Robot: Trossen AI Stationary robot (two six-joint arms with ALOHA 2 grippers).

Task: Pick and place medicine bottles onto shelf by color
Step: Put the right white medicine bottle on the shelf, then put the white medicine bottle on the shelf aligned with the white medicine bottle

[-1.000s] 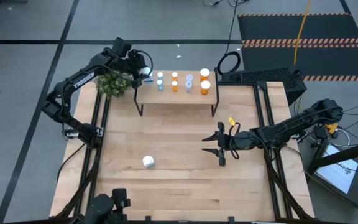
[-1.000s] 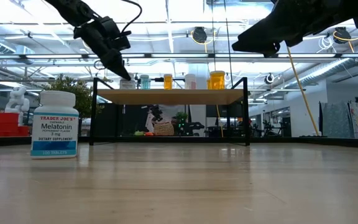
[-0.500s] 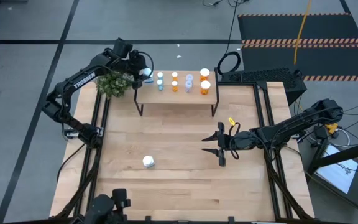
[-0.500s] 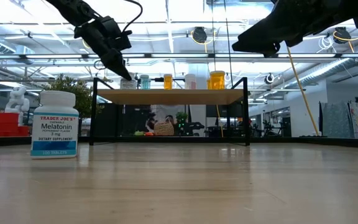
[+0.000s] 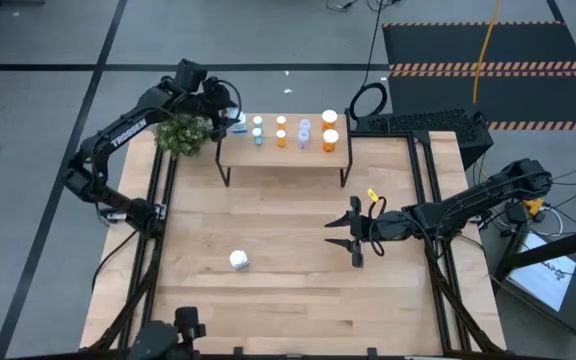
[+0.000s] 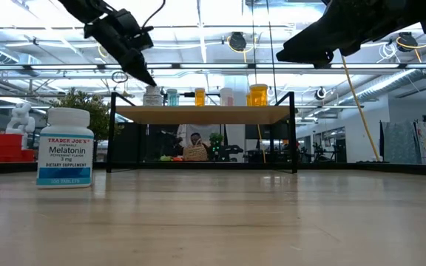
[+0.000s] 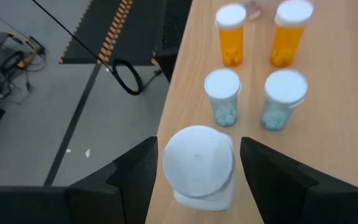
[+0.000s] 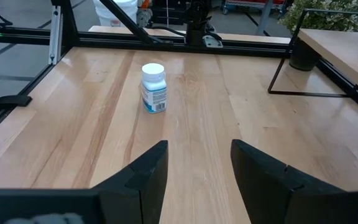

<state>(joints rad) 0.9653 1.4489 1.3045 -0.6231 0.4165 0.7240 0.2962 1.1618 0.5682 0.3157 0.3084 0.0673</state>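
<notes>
A white bottle (image 5: 238, 260) stands alone on the near-left part of the table (image 5: 288, 310). The right gripper (image 5: 353, 232) hovers right of centre, fingers apart, holding nothing. On the far shelf (image 5: 286, 152) stand blue and orange bottles. The left gripper (image 7: 197, 171) is over the shelf's left end, fingers apart around a white-capped bottle (image 7: 199, 163).

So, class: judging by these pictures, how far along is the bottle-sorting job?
Done: blue-tinted and orange bottles stand in rows on the shelf. In hand: the left gripper, fingers open, straddles a white bottle standing at the shelf's end. Left: the Melatonin bottle stands on the table; the right gripper hovers open to its right.
</notes>
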